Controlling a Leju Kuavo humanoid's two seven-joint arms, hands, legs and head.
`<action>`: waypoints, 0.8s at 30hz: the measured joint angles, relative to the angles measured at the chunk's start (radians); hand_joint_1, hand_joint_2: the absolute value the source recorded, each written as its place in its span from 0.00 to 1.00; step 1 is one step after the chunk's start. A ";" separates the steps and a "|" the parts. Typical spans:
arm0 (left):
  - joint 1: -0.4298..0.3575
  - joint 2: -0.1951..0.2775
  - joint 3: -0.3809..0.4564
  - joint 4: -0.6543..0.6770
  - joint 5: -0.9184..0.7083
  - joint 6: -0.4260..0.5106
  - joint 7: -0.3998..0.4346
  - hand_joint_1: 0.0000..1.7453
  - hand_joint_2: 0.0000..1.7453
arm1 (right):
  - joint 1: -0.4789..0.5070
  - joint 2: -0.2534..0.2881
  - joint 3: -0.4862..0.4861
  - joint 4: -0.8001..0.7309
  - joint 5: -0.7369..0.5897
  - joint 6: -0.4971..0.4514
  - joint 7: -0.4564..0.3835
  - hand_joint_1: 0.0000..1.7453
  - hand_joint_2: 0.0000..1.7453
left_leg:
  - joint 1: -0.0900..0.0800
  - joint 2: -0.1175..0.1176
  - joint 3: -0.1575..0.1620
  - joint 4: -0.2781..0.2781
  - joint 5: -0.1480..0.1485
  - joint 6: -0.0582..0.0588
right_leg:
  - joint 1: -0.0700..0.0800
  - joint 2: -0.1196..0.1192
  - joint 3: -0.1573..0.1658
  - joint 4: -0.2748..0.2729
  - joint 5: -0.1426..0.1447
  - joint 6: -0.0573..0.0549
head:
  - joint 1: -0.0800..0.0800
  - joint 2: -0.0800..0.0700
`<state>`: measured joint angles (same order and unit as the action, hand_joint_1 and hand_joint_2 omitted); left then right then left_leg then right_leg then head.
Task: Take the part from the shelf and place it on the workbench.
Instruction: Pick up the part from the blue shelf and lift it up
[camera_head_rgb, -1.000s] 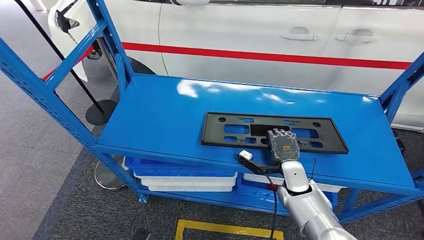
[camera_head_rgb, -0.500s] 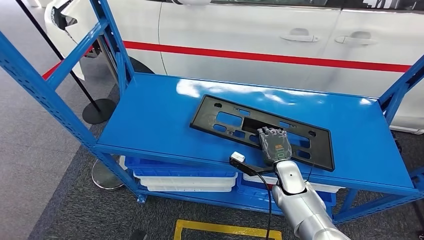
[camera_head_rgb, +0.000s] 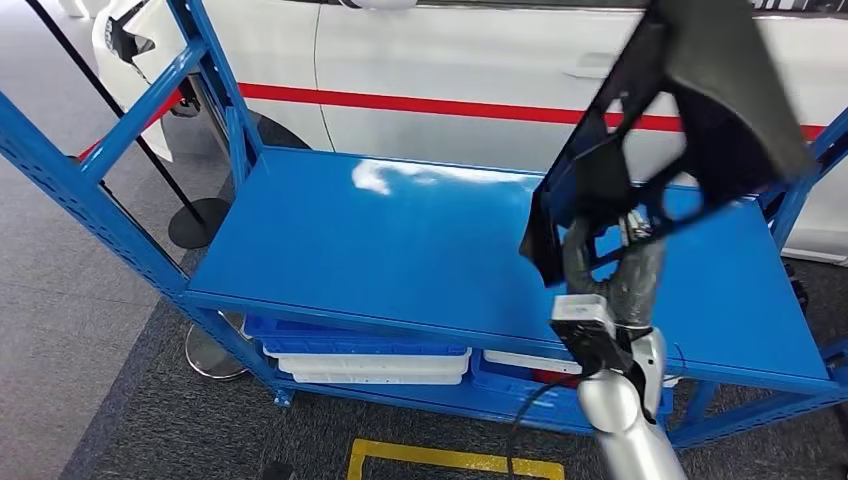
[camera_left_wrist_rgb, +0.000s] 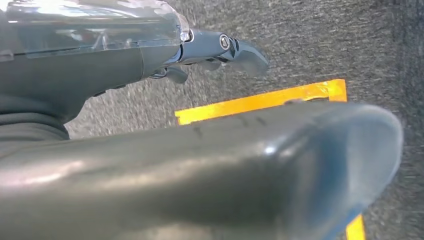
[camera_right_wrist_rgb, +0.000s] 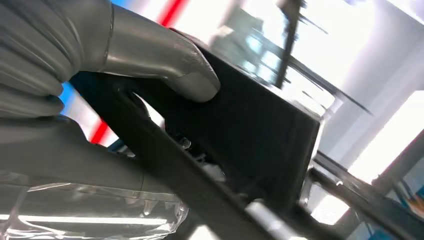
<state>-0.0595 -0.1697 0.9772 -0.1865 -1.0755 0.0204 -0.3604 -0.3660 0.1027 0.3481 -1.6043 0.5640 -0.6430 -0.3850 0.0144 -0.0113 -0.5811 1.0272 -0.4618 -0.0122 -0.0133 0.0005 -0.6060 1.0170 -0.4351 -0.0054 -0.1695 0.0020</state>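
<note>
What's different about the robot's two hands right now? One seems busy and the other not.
The right hand is raised above the blue shelf and grips the black part, its thumb pressed on the part's face; the left hand holds nothing. The right hand is up at shelf height in front of the white car, while the left hand hangs low over grey carpet and a yellow floor line. Both look grey.

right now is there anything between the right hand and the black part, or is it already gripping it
Nothing stands between them: the right hand already grips the black part, thumb pressed on its face, and holds it tilted up above the blue shelf. The workbench is not visible, so the way there cannot be judged.
</note>
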 joint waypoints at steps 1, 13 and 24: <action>-0.001 0.000 0.000 0.000 -0.003 0.005 0.002 0.00 0.00 | 0.016 -0.015 0.004 -0.055 -0.037 -0.005 -0.021 1.00 1.00 | 0.001 0.002 -0.012 0.031 -0.022 -0.003 | -0.002 0.000 0.002 -0.003 0.001 -0.007 | 0.000 0.000; -0.003 0.008 0.012 0.000 0.003 0.023 -0.030 0.00 0.00 | 0.233 -0.174 0.015 -0.332 -0.677 0.276 -0.283 1.00 1.00 | -0.010 0.004 0.010 -0.005 0.000 0.023 | 0.009 0.006 0.011 0.005 -0.011 0.005 | 0.000 0.000; -0.002 0.009 0.029 0.000 0.026 0.041 -0.028 0.00 0.00 | 0.285 -0.196 -0.022 -0.374 -0.793 0.476 -0.309 1.00 1.00 | 0.000 0.007 0.019 -0.027 0.016 0.044 | -0.005 0.004 -0.082 0.215 -0.114 0.042 | 0.000 0.000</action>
<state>-0.0615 -0.1606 1.0059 -0.1865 -1.0499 0.0611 -0.3881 -0.0810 -0.0935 0.3258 -1.9782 -0.2295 -0.1672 -0.6941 0.0143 -0.0046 -0.5621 1.0006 -0.4460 0.0315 -0.0185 0.0044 -0.6877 1.2322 -0.5486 0.0367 -0.1694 0.0019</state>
